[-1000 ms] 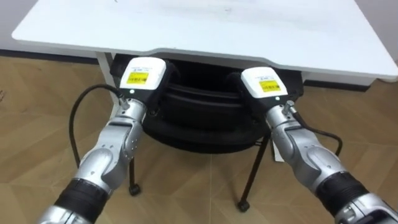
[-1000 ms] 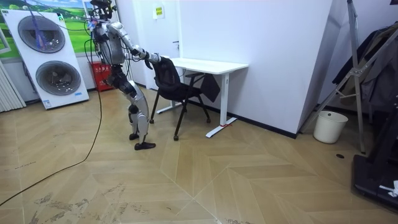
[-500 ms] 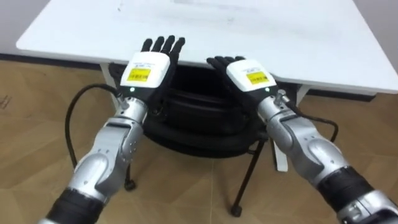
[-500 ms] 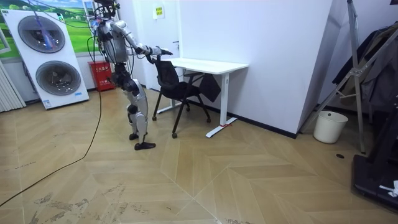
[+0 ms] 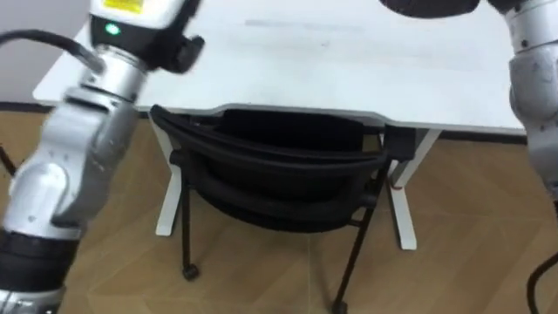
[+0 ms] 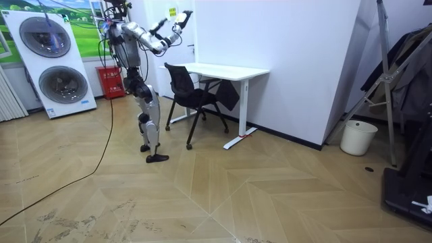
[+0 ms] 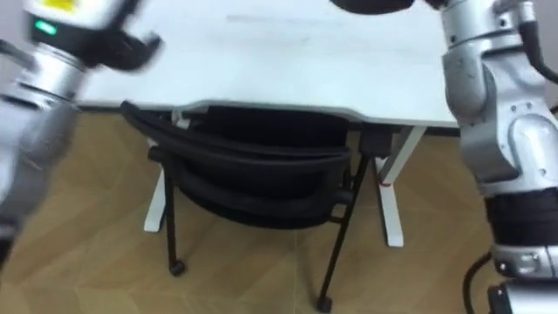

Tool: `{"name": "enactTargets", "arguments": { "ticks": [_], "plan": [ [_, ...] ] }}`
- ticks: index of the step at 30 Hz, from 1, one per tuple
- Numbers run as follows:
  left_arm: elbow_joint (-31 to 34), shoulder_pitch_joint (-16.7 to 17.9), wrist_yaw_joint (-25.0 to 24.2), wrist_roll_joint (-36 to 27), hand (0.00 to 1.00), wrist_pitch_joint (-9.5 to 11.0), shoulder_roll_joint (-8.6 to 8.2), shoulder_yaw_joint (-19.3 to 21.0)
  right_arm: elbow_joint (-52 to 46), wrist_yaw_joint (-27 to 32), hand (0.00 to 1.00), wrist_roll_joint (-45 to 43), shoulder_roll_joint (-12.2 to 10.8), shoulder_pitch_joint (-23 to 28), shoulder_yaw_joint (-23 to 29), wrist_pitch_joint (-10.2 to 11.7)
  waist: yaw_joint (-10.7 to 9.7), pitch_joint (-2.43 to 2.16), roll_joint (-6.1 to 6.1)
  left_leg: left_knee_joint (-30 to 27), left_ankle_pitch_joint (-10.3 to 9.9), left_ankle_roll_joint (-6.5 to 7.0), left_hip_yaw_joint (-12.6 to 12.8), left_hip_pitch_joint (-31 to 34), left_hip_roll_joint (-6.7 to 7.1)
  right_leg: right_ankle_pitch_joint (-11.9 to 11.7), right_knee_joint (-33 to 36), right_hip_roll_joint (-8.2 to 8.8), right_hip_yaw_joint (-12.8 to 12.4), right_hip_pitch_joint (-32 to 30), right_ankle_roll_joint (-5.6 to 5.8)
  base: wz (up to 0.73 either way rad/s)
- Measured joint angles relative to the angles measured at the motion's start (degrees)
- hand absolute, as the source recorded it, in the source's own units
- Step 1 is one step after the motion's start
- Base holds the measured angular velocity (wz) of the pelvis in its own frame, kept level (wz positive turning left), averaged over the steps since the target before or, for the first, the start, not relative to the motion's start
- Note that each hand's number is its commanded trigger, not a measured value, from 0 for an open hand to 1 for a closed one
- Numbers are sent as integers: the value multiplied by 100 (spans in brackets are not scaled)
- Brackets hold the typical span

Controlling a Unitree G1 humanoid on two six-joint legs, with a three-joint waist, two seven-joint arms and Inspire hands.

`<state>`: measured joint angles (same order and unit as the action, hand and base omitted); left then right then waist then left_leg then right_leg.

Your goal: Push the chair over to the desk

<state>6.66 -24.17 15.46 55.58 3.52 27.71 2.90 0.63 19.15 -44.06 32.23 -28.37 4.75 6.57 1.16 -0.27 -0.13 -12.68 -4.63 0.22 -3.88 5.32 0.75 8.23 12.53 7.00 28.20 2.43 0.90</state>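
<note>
Stood behind chair (image 5: 270,161), both arms held high, hands clear of it.
Recorded chair on wood floor (image 5: 261,279), seat tucked under white tabletop (image 5: 305,70), backrest just outside its near edge. Saw left hand (image 5: 139,13) at upper left, right hand (image 5: 427,7) at upper right, above tabletop. Could not tell whether fingers were apart or together: cut off at view's top edge.

1. Below left hand (image 5: 144,17) and right hand (image 5: 427,7): open air down to chair (image 5: 270,166) backrest.
2. Ahead and lower: desk (image 5: 305,78) top blocks descent.
3. Backrest near desk edge; little room between.
4. Desk legs (image 5: 403,196) flank chair below.
</note>
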Motion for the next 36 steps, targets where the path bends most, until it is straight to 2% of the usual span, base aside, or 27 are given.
{"name": "enactTargets", "arguments": {
  "ticks": [1,3,4,5,6,8,9,11,12,14,16,18,19,20,21,23,24,25,26,27,28,29,30,31,32,34,36],
  "plan": [
    [6,0,88,-3,0,43,38,103,-31,75,0,125,61,58,115,4,-21,0,-5,16,-4,4,39,-24,-4,1,-1,1,-30,-1,3,-25],
    [88,110,380,6,0,216,159,645,-211,281,0,533,347,260,722,81,-84,-3,-1,101,-6,9,190,-97,-13,3,-51,-12,-185,-33,22,-20],
    [120,177,470,-4,0,254,216,798,-259,364,0,642,418,327,883,110,-98,-4,2,110,-10,14,254,-100,-19,-2,-79,-20,-209,-33,27,-22],
    [121,296,633,-108,0,326,330,1125,-327,512,0,807,566,466,1211,126,-129,-5,1,126,-22,30,363,-121,-33,0,-87,-23,-288,-38,31,-16],
    [121,366,725,-208,0,326,373,1283,-332,598,0,839,630,512,1349,129,-177,-5,1,129,-28,29,387,-136,-30,4,-88,-23,-326,-35,37,-9],
    [129,744,1146,-557,0,343,463,1820,-359,963,0,1081,780,766,1871,158,-341,-5,0,142,-38,40,565,-190,-16,28,-105,-20,-513,15,74,0],
    [139,880,1224,-648,0,358,463,1923,-361,1055,0,1186,803,888,2002,181,-363,-4,0,144,-51,47,583,-222,-13,34,-118,-23,-554,50,84,-7],
    [155,1431,1572,-879,0,486,460,2384,-344,1416,0,1713,827,1453,2590,235,-385,-7,0,145,-177,58,625,-322,-32,73,-208,-75,-687,157,116,-8],
    [151,1557,1665,-920,0,522,460,2506,-339,1488,0,1872,827,1621,2748,233,-417,-6,0,151,-202,62,641,-334,-40,81,-212,-84,-710,155,120,-9],
    [142,2166,1979,-1462,0,575,421,3013,-341,1703,0,2608,819,2316,3301,229,-424,-3,-13,165,-254,66,718,-364,-50,103,-230,-103,-878,157,128,-14],
    [108,2648,2243,-2007,0,565,386,3337,-334,1890,0,3267,806,2761,3640,224,-479,0,-14,166,-283,78,761,-383,-47,108,-291,-108,-913,207,136,-6],
    [83,3037,2480,-2561,0,574,228,3587,-332,2082,0,3916,718,3174,3925,226,-520,2,-17,166,-333,80,780,-416,-43,125,-306,-107,-941,258,163,-2],
    [74,3251,2667,-2928,0,560,57,3681,-345,2215,0,4321,569,3525,4103,242,-536,-3,-35,185,-353,83,798,-472,-39,136,-307,-107,-976,292,176,-12],
    [14,3405,2860,-3199,0,554,-151,3759,-348,2342,0,4677,310,3787,4198,236,-518,6,-54,200,-373,83,823,-532,-37,158,-301,-111,-1057,325,179,-13],
    [-53,3478,2946,-3386,0,555,-259,3765,-352,2402,0,4851,160,3920,4218,242,-513,7,-63,201,-387,80,831,-553,-37,165,-300,-114,-1094,338,182,-13],
    [-195,3940,3065,-4151,0,557,-777,3736,-350,2465,0,5536,-599,4584,4271,283,-509,6,-43,236,-415,84,860,-569,-34,170,-330,-121,-1167,340,189,-10],
    [-313,4058,3065,-4273,0,557,-924,3715,-341,2459,0,5692,-847,4776,4263,282,-505,-4,-46,239,-418,85,860,-570,-32,170,-354,-126,-1193,342,189,-6],
    [-659,4260,3051,-4518,0,544,-1142,3613,-230,2431,0,5976,-1333,5113,4233,274,-492,-13,-30,230,-427,85,856,-573,-29,170,-364,-133,-1243,340,189,-6],
    [-1117,4426,3022,-4825,0,507,-1315,3459,89,2417,0,6257,-1714,5342,4115,250,-470,-19,-2,241,-433,85,872,-587,-31,170,-363,-134,-1284,336,189,-9],
    [-1383,4476,3005,-4994,0,492,-1391,3361,322,2388,0,6364,-1850,5418,4040,213,-460,-19,5,247,-437,87,888,-594,-29,170,-357,-135,-1314,332,189,-14],
    [-1921,4631,2918,-5358,0,458,-1539,3138,765,2316,0,6689,-2051,5576,3842,143,-438,-15,19,284,-447,94,922,-599,-32,173,-315,-130,-1365,307,195,-15],
    [-2470,4699,2779,-5734,0,436,-1668,2894,1235,2225,0,6949,-2224,5696,3640,109,-435,-43,72,289,-456,99,928,-602,-31,179,-260,-121,-1407,269,204,-12],
    [-2749,4723,2704,-5903,0,428,-1719,2776,1487,2168,0,7025,-2307,5720,3565,90,-435,-51,89,289,-461,101,932,-610,-30,181,-253,-117,-1409,271,206,-8],
    [-3325,4752,2523,-6182,0,433,-1791,2594,2079,2035,0,7108,-2424,5718,3413,84,-439,-46,113,299,-468,101,938,-651,-29,184,-255,-114,-1418,302,211,0],
    [-3988,4742,2296,-6374,0,427,-1802,2484,2756,1852,0,7119,-2483,5666,3310,73,-449,-46,112,314,-472,97,936,-724,-29,192,-274,-114,-1419,375,216,0],
    [-4689,4822,2002,-6683,0,376,-1833,2397,3560,1621,0,7127,-2525,5622,3180,-29,-471,-36,106,295,-519,79,936,-801,-24,250,-277,-111,-1434,429,215,0],
    [-5256,4962,1692,-6752,0,382,-1840,2247,4387,1306,0,7079,-2464,5567,2980,-37,-474,-46,81,290,-540,59,932,-829,-16,325,-256,-95,-1443,427,227,0]
  ]
}}
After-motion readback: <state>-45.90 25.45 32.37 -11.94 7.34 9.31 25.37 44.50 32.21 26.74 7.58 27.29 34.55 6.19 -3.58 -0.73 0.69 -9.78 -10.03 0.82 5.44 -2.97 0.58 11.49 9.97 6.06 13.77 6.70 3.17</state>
